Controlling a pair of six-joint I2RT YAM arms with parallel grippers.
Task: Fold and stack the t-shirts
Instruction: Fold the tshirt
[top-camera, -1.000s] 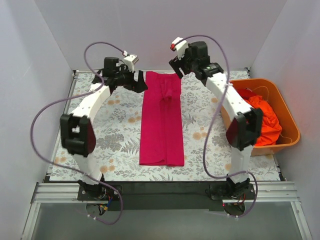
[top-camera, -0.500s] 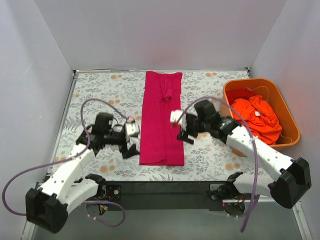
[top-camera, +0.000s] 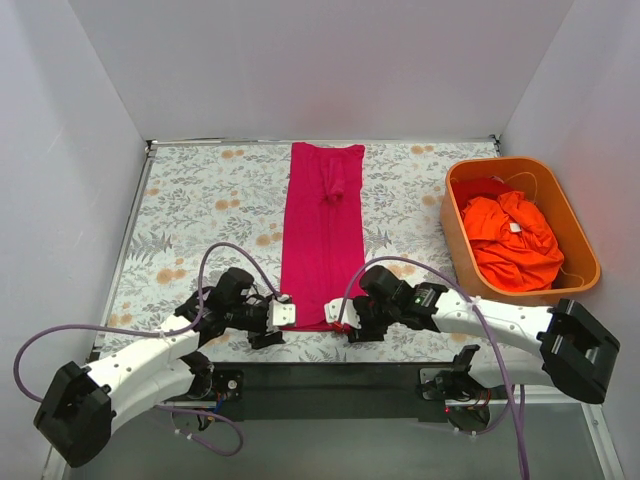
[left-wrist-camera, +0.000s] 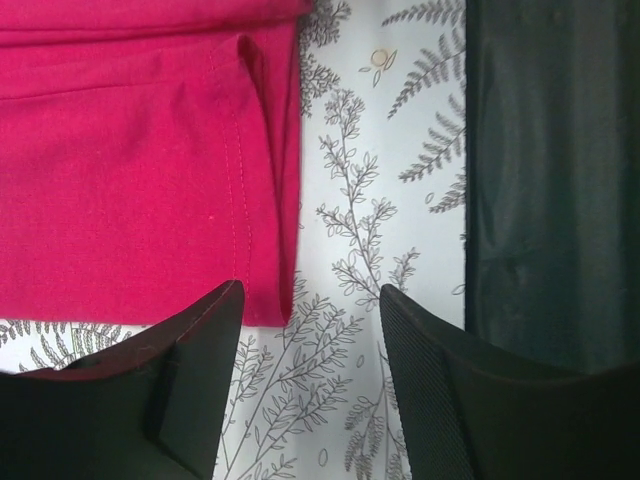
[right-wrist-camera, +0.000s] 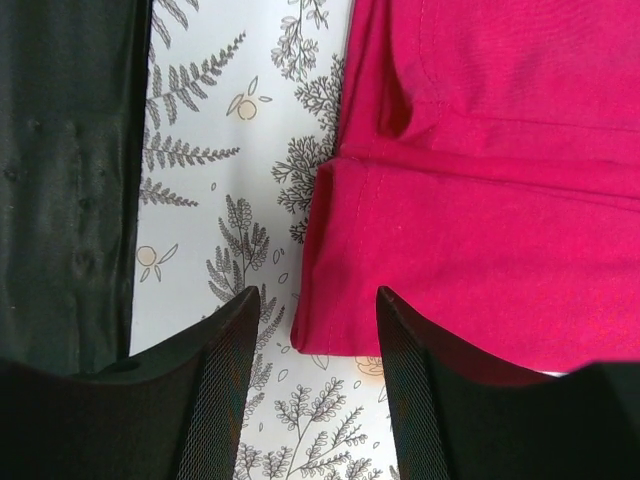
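Note:
The magenta-pink t-shirt (top-camera: 322, 240) lies flat on the floral mat, folded into a long narrow strip running from the far edge to the near edge. My left gripper (top-camera: 276, 317) is open at its near left corner; in the left wrist view (left-wrist-camera: 310, 335) that corner of the shirt (left-wrist-camera: 130, 180) sits just inside the left finger (left-wrist-camera: 195, 365). My right gripper (top-camera: 340, 318) is open at the near right corner; in the right wrist view (right-wrist-camera: 315, 325) the hem corner of the shirt (right-wrist-camera: 500, 200) lies between the jaws. Orange-red t-shirts (top-camera: 515, 240) lie crumpled in the tub.
The orange plastic tub (top-camera: 450, 232) stands at the right side of the mat. The black strip of the table's near edge (top-camera: 330, 375) runs just to the near side of both grippers and shows in the left wrist view (left-wrist-camera: 550, 200) and the right wrist view (right-wrist-camera: 60, 150). White walls enclose the table.
Both arms have swung from the far end of the magenta shirt to its near end and lowered to the near corners. The shirt has not moved.

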